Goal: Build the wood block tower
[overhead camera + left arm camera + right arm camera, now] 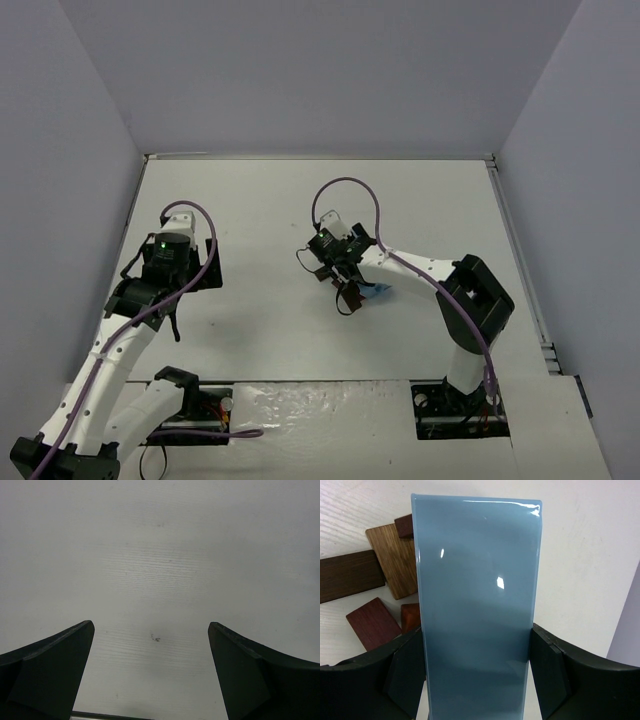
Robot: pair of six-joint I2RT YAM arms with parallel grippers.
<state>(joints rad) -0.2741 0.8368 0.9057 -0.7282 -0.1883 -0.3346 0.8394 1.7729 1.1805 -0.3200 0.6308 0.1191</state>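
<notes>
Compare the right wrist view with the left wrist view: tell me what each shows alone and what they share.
Only right wrist: the right gripper clamped on a light blue box, wood blocks lying loose to its left. Only left wrist: the left gripper open, empty, over a small dark speck. Both: white table, dark fingers.

L gripper [151, 624] spread wide, high over white table [160, 540]; small dark speck [155, 638] on table btwn fingertips.
</notes>
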